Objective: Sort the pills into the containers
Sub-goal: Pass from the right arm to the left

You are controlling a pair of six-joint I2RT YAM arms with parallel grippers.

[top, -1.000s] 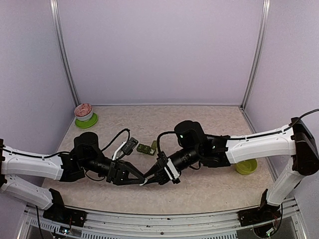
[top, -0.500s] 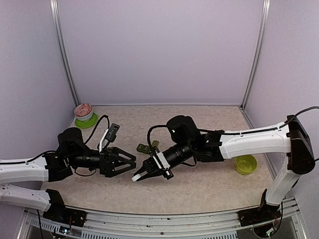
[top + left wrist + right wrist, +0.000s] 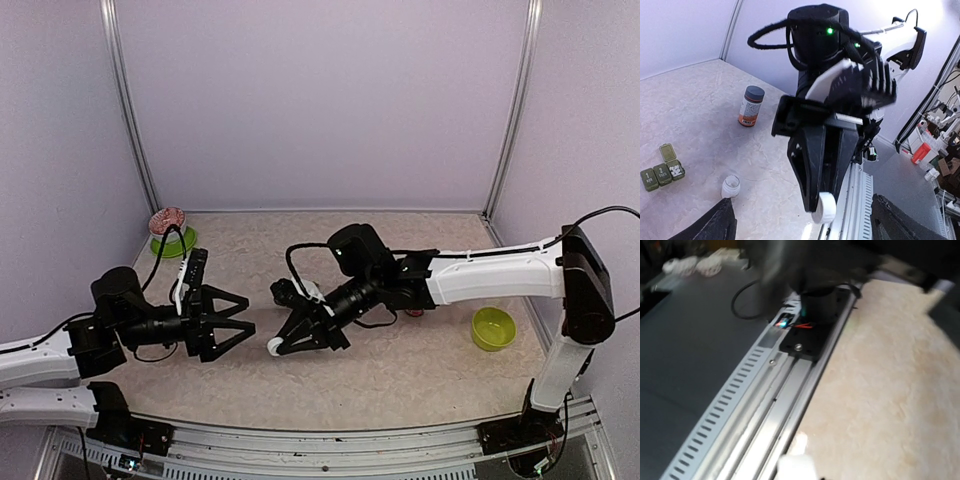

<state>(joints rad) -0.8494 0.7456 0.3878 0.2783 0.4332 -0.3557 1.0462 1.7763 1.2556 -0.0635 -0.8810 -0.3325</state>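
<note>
Black fingers of the left gripper [image 3: 243, 314] stand spread wide, holding and touching nothing, well above the speckled table [image 3: 420, 370]. Facing it, the right gripper [image 3: 283, 340] is clamped tight on a small white round cap [image 3: 822, 207] at its tips. Down on the table, the dark green containers [image 3: 661, 172] sit in a row, one lid raised with white pills [image 3: 676, 170] inside, near a small white bottle [image 3: 730, 186].
</note>
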